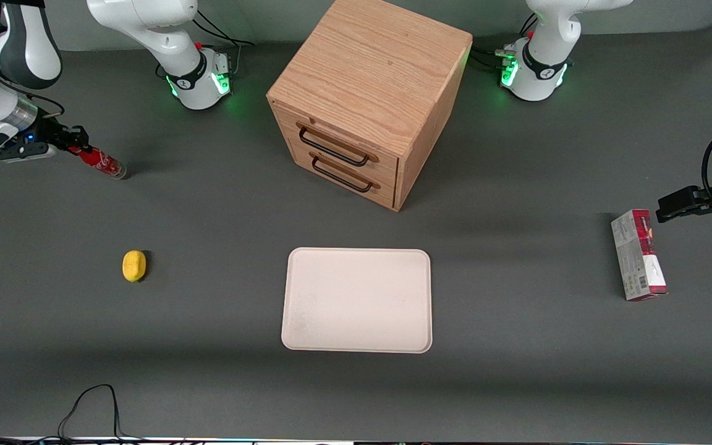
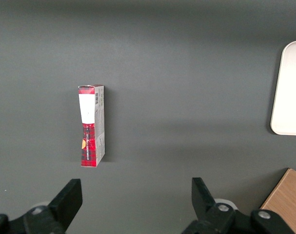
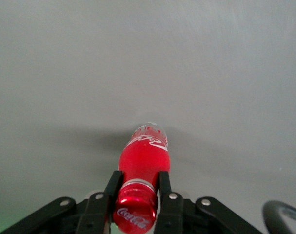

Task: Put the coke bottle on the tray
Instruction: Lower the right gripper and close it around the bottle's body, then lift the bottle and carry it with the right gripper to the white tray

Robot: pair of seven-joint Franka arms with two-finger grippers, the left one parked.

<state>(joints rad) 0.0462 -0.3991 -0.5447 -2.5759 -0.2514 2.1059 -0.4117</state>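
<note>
The coke bottle [image 1: 101,163] is a small red bottle with white script, a red cap and a clear base. It is nearly upright, with its base on or near the table, at the working arm's end of the table. My right gripper [image 1: 76,149] is shut on its neck just under the cap. In the right wrist view the black fingers [image 3: 113,184] press both sides of the bottle [image 3: 144,161] neck. The cream tray [image 1: 356,343] lies flat mid-table, nearer the front camera than the wooden cabinet, and well apart from the bottle.
A wooden two-drawer cabinet [image 1: 368,99] stands above the tray in the front view. A yellow lemon [image 1: 134,266] lies nearer the front camera than the bottle. A red-and-grey carton [image 1: 638,254] lies toward the parked arm's end; it also shows in the left wrist view [image 2: 91,126].
</note>
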